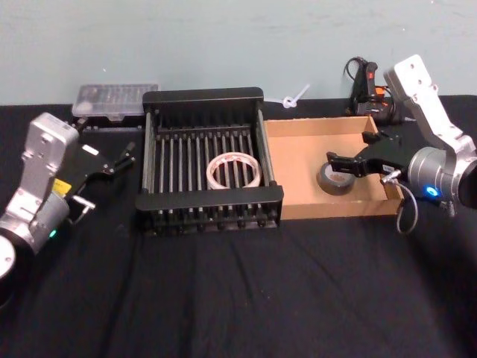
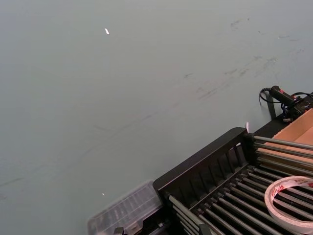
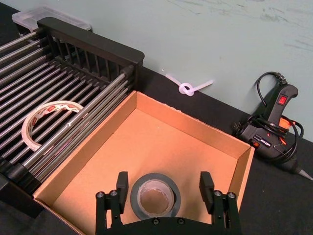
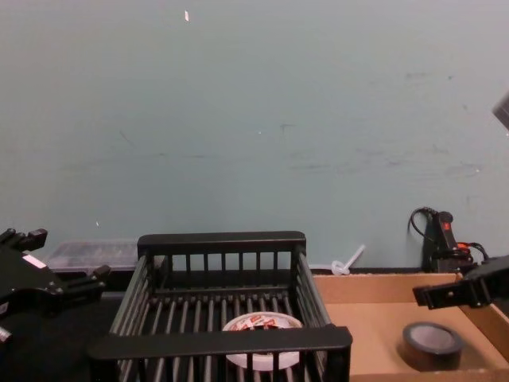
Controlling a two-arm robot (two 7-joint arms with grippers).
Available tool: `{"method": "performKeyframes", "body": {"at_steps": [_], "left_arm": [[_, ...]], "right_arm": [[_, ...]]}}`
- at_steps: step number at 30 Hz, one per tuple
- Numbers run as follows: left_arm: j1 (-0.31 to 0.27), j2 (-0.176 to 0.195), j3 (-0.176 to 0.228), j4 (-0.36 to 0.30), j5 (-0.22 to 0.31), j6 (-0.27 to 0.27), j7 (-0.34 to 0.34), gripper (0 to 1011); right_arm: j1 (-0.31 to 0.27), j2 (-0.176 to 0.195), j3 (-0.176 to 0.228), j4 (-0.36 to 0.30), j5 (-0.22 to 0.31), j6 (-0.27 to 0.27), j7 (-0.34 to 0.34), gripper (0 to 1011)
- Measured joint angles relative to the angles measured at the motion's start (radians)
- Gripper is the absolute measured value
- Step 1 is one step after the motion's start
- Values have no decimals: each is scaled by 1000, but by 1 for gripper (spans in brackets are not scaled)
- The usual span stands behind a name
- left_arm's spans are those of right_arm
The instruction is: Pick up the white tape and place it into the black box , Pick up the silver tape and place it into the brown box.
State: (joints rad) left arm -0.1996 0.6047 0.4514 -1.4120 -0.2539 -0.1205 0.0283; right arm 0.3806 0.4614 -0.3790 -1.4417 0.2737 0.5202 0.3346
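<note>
The right gripper, fingers spread, hovers above the one silver tape lying on the floor of the one brown box, while the one white tape rests in the one black box. The left gripper sits spread beside that crate. If the right fingers brush the roll on withdrawal, they may well drag it.

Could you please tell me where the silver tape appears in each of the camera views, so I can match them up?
Head view: the silver tape lies in the brown box, under the open right gripper.
Left wrist view: not in it.
Right wrist view: silver tape low in the middle, between the fingers.
Chest view: silver tape at lower right, in the box.
Shared landmark: the black box holding the white tape.
</note>
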Motion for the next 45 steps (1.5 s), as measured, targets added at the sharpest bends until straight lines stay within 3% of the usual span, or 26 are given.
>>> {"method": "performKeyframes", "body": {"at_steps": [4,18,24,27,31,40,45], "left_arm": [[0,0,0,0,0,0,0,1001],[0,0,0,0,0,0,0,1001],[0,0,0,0,0,0,0,1001],[0,0,0,0,0,0,0,1001],[0,0,0,0,0,0,0,1001],[0,0,0,0,0,0,0,1001],[0,0,0,0,0,0,0,1001]], "right_arm": [[0,0,0,0,0,0,0,1000],[-6,-5,7,-7,-7,-13,-8,1002],[-37,-26,27,-38,-64,-83,-87,1002],[-66,-38,26,-58,-138,-152,-173,1002],[-89,-47,21,-59,-197,-212,-238,1002],[-127,-68,18,-6,-280,-328,-310,1002],[-137,-79,28,15,-299,-358,-328,1002]]}}
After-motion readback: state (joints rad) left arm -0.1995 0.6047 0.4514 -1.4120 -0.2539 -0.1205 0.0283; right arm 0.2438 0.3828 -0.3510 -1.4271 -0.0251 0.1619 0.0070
